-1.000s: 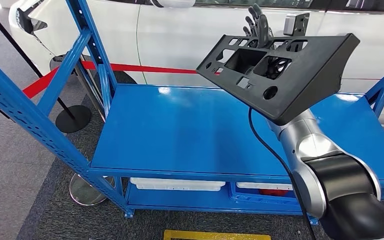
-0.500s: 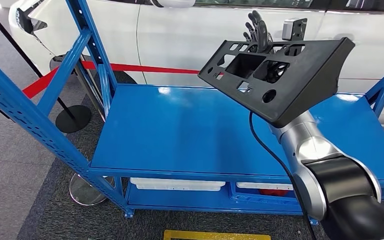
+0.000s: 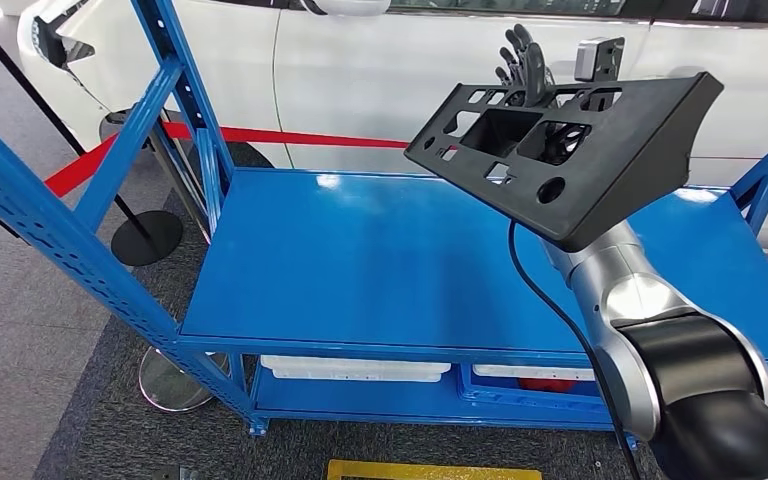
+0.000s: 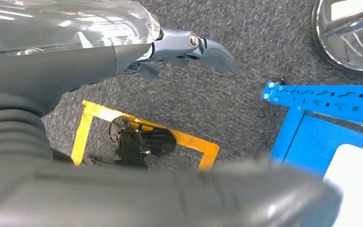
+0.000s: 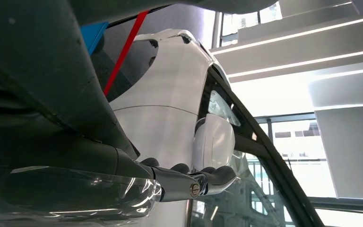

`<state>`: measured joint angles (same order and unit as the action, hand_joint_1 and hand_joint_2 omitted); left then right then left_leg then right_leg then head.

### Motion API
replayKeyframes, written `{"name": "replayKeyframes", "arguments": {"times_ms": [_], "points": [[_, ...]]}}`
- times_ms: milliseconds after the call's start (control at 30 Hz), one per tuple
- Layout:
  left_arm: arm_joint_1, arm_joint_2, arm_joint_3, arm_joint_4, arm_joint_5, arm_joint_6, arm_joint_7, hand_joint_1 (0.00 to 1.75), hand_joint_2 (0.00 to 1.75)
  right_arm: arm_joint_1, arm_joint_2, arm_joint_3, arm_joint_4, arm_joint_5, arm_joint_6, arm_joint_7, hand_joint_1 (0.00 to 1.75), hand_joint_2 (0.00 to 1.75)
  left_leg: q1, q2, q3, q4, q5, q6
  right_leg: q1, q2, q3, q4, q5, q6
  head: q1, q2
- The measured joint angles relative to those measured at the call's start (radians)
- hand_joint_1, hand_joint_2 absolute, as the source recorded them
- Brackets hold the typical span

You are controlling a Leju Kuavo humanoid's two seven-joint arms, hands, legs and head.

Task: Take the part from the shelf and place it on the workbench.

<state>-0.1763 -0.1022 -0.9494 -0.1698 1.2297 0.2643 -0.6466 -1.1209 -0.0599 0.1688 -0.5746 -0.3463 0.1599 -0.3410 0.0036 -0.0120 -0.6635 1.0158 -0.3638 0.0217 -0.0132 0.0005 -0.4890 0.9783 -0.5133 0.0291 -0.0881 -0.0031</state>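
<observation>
right robot hand [image 3: 526, 68] grips the flat black plastic panel with cut-out openings [image 3: 570, 150], fingers showing above its far edge | panel held tilted in the air over the far right corner of the blue metal desk [image 3: 360, 270], long axis slanting toward that corner | left robot hand [image 4: 189, 47] hangs low over grey carpet, fingers loosely curled, holding nothing | right arm nearer

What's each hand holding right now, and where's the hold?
The right hand carries the black plastic panel from underneath, fingers showing past its far edge. The left hand holds nothing.
</observation>
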Motion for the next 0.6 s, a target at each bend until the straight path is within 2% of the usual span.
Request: {"name": "replayKeyframes", "arguments": {"times_ms": [433, 567, 600], "points": [[-0.006, 0.000, -0.002, -0.004, -0.013, -0.026, 0.018, 0.00, 1.75, 0.004, -0.031, 0.007, 0.016, -0.007, 0.022, -0.003, 0.00, 0.00, 0.000, 0.000, 0.000, 0.000, 0.000, 0.000, 0.000, 0.000, 0.000, 0.000, 0.000, 0.000, 0.000, 0.000], [-0.006, 0.000, -0.002, -0.005, -0.016, -0.027, 0.022, 0.00, 1.75, 0.004, -0.036, 0.021, 0.016, -0.013, 0.032, -0.002, 0.00, 1.75, 0.000, 0.000, 0.000, 0.000, 0.000, 0.000, 0.000, 0.000, 0.000, 0.000, 0.000, 0.000, 0.000, 0.000], [-0.006, 0.000, -0.002, -0.005, -0.019, -0.026, 0.023, 0.00, 1.75, 0.004, -0.037, 0.025, 0.016, -0.017, 0.037, -0.003, 0.00, 1.75, 0.000, 0.000, 0.000, 0.000, 0.000, 0.000, 0.000, 0.000, 0.000, 0.000, 0.000, 0.000, 0.000, 0.000]]}}
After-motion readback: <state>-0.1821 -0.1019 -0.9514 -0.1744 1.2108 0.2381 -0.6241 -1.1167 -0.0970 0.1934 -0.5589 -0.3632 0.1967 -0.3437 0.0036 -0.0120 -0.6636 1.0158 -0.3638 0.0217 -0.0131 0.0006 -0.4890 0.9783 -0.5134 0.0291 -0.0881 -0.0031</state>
